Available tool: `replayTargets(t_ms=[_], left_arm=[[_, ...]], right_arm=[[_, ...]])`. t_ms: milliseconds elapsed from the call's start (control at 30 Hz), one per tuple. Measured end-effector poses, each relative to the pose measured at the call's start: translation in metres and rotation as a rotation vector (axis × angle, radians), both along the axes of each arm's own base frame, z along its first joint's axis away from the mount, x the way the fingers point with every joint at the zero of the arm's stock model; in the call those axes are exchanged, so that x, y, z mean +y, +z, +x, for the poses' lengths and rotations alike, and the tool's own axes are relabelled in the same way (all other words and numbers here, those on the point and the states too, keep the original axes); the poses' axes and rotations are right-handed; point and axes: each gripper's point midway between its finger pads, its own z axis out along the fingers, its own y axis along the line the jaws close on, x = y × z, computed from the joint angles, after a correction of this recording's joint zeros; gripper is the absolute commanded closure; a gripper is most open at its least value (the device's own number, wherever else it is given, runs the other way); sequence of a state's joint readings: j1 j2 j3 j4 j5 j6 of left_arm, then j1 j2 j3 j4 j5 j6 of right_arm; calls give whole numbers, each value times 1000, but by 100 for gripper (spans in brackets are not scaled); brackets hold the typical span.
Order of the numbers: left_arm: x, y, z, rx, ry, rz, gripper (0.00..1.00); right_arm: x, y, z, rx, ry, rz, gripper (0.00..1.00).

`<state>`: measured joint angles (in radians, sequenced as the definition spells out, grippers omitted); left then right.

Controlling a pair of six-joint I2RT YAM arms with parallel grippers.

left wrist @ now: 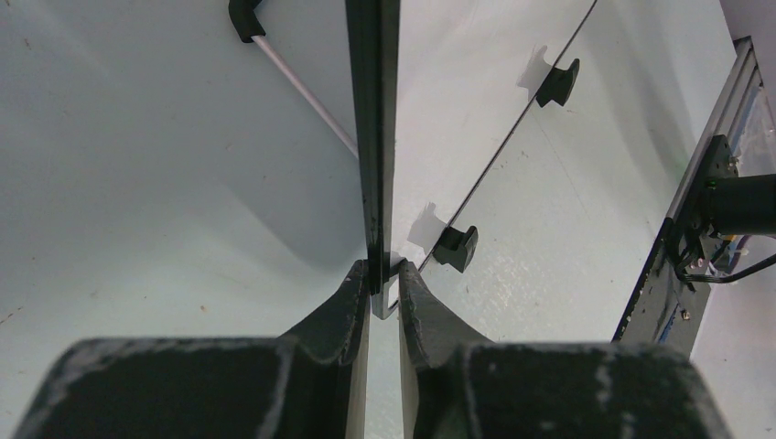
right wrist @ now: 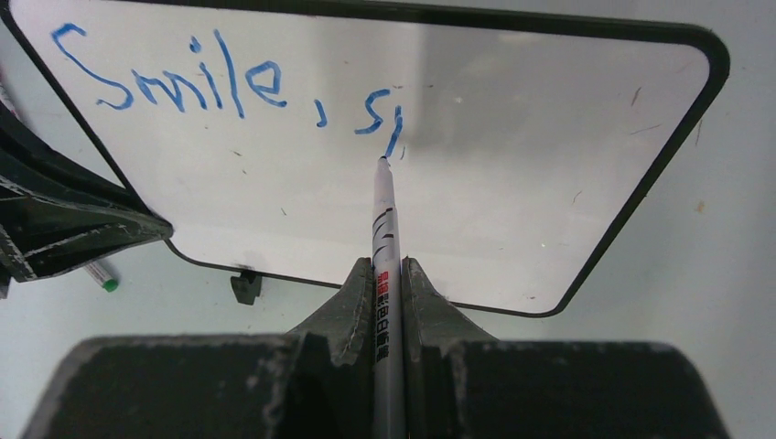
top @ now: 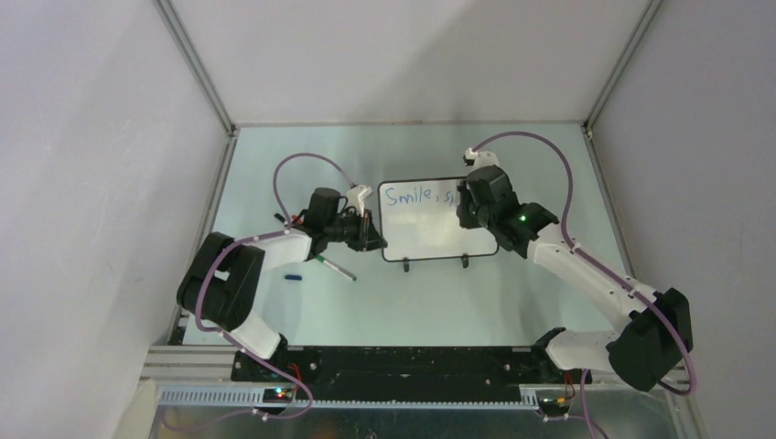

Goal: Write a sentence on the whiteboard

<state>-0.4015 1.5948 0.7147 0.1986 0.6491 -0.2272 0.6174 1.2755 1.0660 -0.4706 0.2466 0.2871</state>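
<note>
As the right arm reaches in from the near right corner of the table, elbow low and wrist turned in over the board's right end, you have the right gripper clamped hard on a white marker, its barrel running straight out between the jaws. On the other side, the left arm folds up from the near left. The left gripper is narrowed onto the left edge of the whiteboard, with the thin black frame pinched between its pads. Just near of that hand, a spare pen and a small blue cap lie loose on the table.

The whiteboard sits at mid-table between the two grippers, its two black feet on the near side. Past the marker, the sentence runs in blue along the board's far edge. It reads "Smile," then an "s" and one downstroke, and the tip touches the surface at the foot of that stroke.

The step in hand looks to be the second letter of the next word. To do it well, hold the marker at this same lean and press lightly so the board does not skid. Carry the next curve rightward from the stroke without lifting. Leave the left pinch firm as your brace. The right part of the top line is bare, but a long word may call for a second line.
</note>
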Motion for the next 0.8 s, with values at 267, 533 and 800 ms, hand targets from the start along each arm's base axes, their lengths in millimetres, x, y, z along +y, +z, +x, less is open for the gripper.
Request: replayTargets(t_ms=[267,533,800], left_arm=[[0,0,0,0,0,0,84],[0,0,0,0,0,0,84],[0,0,0,0,0,0,84]], right_arm=[[-3,11,8,-28,-14,14,100],[-2,9,17,-29,-22,10,100],[-3,7,20,-27,-25,7,100]])
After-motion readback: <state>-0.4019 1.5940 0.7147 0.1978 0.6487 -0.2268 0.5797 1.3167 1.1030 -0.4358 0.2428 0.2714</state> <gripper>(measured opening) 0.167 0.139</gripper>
